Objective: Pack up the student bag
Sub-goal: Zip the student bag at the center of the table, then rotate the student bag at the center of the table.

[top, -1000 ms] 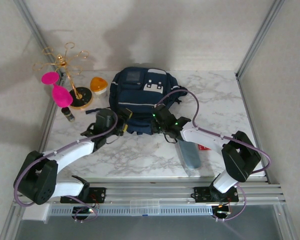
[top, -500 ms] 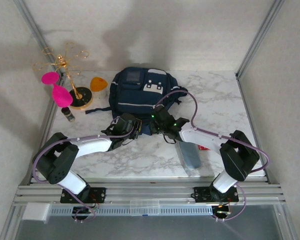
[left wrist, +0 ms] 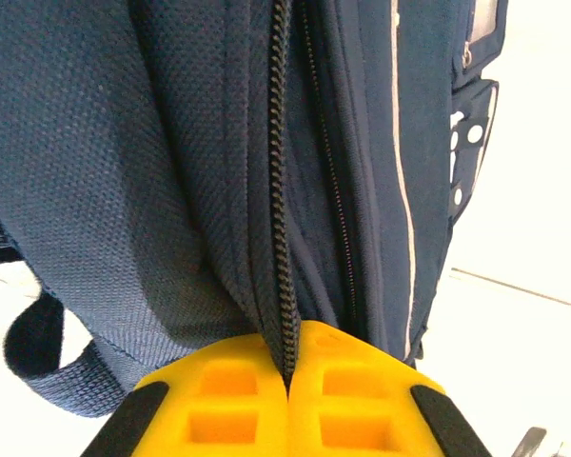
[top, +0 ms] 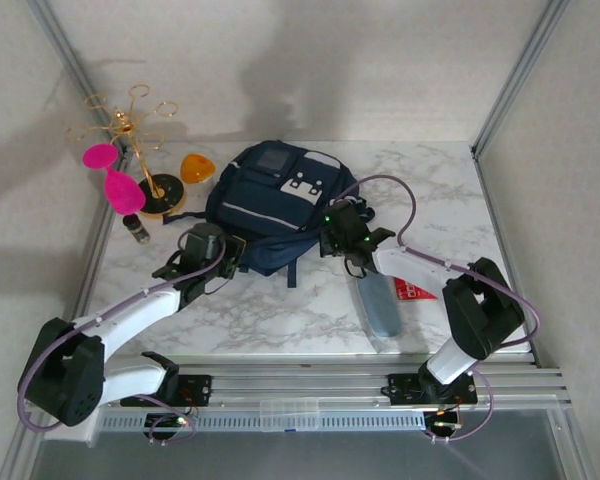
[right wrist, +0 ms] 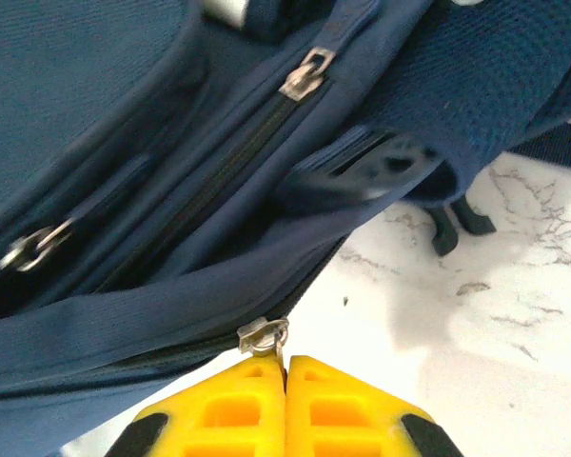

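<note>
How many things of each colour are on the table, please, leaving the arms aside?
Navy student bag: 1
Gold stand: 1
Pink hourglass-shaped thing: 1
Orange wedge: 1
Grey-blue case: 1
Red-and-white card: 1
Dark bottle: 1
Total: 7

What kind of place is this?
Probably a robot test booth: plain white walls with metal corner posts box in a marble-pattern table, and two white robot arms are bolted to a metal rail.

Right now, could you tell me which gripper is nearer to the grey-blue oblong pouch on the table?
Right. The right gripper sits at the edge of the navy-blue fabric backpack, just beyond the pouch; the left gripper is on the backpack's opposite side.
</note>
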`<action>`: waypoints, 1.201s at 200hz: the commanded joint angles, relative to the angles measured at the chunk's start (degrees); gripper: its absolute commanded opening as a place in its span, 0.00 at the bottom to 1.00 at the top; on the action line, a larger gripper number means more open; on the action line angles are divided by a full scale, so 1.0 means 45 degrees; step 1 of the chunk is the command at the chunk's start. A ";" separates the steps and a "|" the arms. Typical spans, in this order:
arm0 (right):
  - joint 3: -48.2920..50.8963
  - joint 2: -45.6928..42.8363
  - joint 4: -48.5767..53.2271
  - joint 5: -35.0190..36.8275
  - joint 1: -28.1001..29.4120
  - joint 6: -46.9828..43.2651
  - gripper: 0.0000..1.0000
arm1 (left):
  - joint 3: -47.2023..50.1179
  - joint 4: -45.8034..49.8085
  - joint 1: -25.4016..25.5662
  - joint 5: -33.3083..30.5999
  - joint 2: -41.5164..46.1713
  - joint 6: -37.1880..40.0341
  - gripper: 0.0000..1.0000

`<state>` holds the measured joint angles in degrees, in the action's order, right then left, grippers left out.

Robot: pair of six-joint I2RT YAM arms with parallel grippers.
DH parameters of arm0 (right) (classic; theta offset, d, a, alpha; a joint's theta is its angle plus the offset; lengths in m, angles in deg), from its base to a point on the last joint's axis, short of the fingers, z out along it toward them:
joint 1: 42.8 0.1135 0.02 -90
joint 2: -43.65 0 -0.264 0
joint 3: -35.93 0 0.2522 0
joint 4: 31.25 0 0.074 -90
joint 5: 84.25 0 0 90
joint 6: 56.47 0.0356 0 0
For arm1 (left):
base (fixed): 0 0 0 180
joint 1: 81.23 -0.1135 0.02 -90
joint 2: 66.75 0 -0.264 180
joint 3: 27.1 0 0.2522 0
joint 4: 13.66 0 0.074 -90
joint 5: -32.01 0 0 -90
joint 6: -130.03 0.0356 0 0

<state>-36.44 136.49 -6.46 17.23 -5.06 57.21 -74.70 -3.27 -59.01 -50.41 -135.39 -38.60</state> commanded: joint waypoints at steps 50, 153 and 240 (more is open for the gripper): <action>-0.1332 0.1375 0.0730 0.1964 -0.1389 0.0009 0.00 | 0.0303 0.1872 -0.2238 -0.0645 0.0208 0.2858 0.00; -0.0387 -0.1141 0.1275 -0.2387 -0.0884 -0.0425 0.46 | -0.0718 0.3216 -0.2077 -0.0164 0.2024 0.4605 0.44; -0.4774 0.3101 0.1759 -0.4439 -0.1260 0.0968 0.65 | -0.2532 0.1036 -0.1044 0.0382 -0.1396 0.4165 0.53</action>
<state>-52.40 145.87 -0.84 -0.60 -10.35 59.97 -83.69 4.92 -64.94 -48.75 -138.60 -19.08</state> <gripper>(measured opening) 0.638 0.524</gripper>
